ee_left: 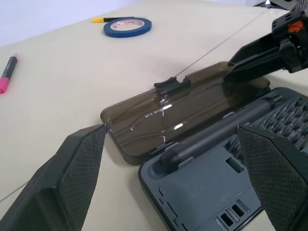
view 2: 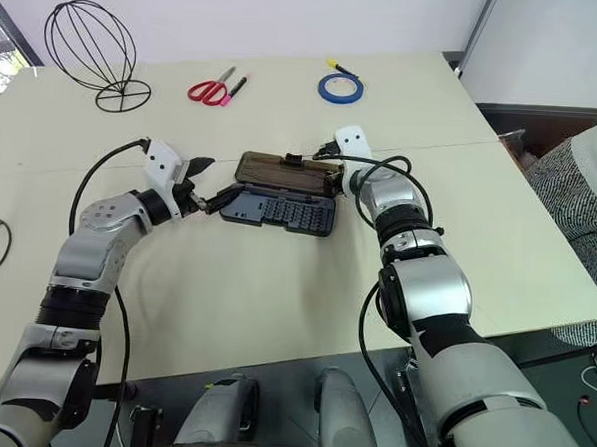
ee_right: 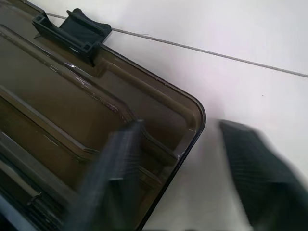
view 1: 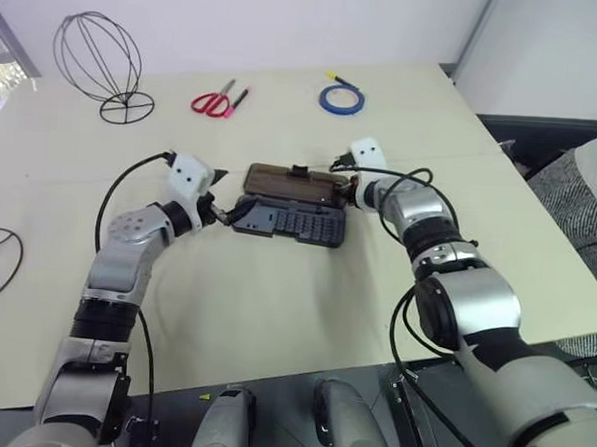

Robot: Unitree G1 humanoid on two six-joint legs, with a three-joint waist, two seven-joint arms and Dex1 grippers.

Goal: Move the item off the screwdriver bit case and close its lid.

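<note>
Lying open, lid flat on table, both claws parted, empty, wire cage far off.

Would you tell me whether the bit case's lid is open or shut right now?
Open. The lid lies flat on the table behind the case, leaving the rows of bits uncovered.

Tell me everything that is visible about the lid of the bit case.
The translucent smoky-brown plastic lid lies fully open, flat on the cream table behind the dark grey tray, hinged along their shared edge. A small black latch tab sits mid-way on its far long edge. One finger of the open right tool is over its corner.
</note>
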